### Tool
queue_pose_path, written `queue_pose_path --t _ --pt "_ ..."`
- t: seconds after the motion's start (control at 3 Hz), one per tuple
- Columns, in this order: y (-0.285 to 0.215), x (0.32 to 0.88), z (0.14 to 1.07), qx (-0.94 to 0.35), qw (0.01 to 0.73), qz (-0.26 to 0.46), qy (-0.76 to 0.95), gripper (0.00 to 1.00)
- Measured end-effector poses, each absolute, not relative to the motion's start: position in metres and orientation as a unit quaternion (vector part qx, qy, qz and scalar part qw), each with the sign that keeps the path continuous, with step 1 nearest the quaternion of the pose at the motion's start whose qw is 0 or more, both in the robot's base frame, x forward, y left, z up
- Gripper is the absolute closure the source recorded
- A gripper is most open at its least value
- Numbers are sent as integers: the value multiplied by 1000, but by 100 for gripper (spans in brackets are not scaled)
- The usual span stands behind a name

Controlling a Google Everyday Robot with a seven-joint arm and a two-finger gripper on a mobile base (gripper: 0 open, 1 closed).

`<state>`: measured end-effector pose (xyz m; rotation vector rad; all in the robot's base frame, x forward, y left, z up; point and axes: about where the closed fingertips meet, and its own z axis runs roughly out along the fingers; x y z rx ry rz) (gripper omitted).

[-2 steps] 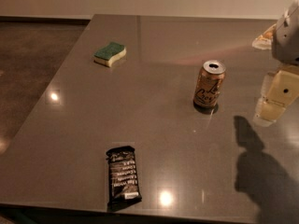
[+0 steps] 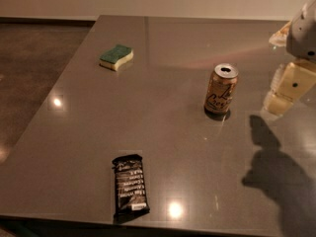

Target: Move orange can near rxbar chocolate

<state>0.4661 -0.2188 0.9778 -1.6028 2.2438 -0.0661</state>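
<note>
The orange can point(image 2: 221, 89) stands upright on the grey table point(image 2: 163, 132), right of centre, with dark script on its side and a silver top. The rxbar chocolate point(image 2: 130, 184) lies flat in its black wrapper near the table's front edge, left of and well in front of the can. My gripper point(image 2: 288, 89) hangs at the right edge of the view, above the table and to the right of the can, apart from it. It holds nothing that I can see.
A green-and-yellow sponge point(image 2: 116, 57) lies at the back left of the table. The arm's shadow point(image 2: 276, 177) falls on the table's right front. A dark floor point(image 2: 34, 83) lies beyond the table's left edge.
My gripper has shifted slightly upward in the picture. The can, the bar and the sponge have not moved.
</note>
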Motion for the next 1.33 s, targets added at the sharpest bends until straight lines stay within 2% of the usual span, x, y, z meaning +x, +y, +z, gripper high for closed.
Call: queue_pose_path --t 0.67,1.33 --pt "-196 532 956 -543 232 34 806 0" --pt "-178 560 924 -551 240 49 798 0"
